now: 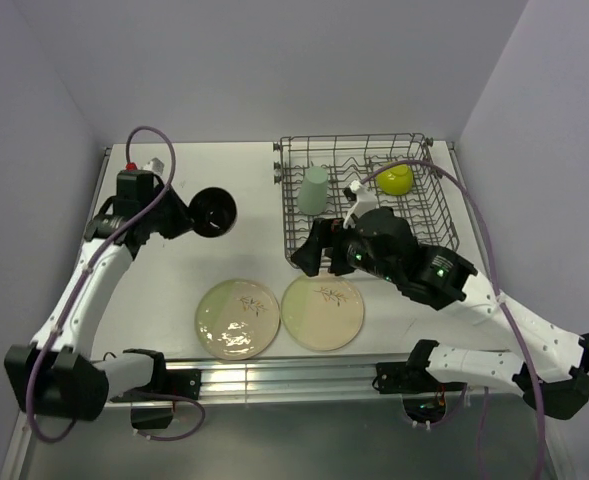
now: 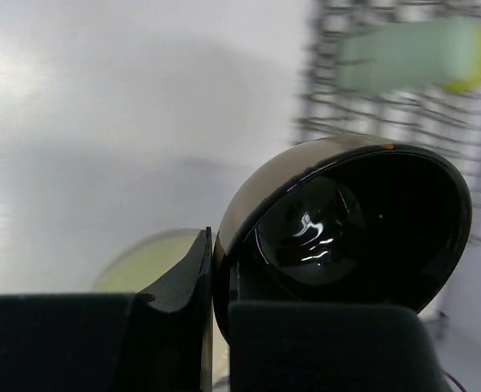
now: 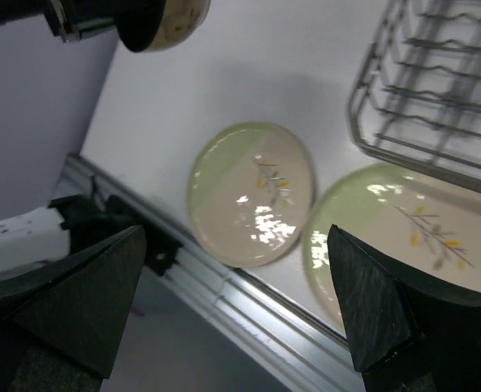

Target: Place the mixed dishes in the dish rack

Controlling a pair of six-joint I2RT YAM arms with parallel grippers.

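small dark cup: the small dark cup [image 1: 213, 212] sits left of the rack and well apart from it, over the white table [image 1: 174, 300]. It's tipped so you look straight into the glossy inside. It's well off the surface.
left gripper: the left gripper [image 2: 220, 282] is clamped on that cup's rim, one finger inside and one outside, so it's got a proper pinch on it.
dish rack: the grey wire dish rack [image 1: 429, 215] is at the far right of the table, with rows of upright tines.
mint cup: the pale mint-green cup [image 1: 314, 190] is already in the rack's left part, upside down by the look of it.
lime bowl: the small lime-green bowl [image 1: 395, 179] is in the rack too, in the far right part.
plates: there are two cream plates with a leaf sprig. The left plate [image 1: 237, 318] and right plate [image 1: 322, 313] lie flat side by side on the table at the near edge, nearly touching, just in front of the rack's near-left corner.
right gripper: the right gripper [image 3: 232, 327] has its jaws spread wide with nothing in them. It hangs above the two plates beside the rack's near-left corner.
rail: a metal rail [image 1: 274, 375] runs along the near table edge, right next to the plates.
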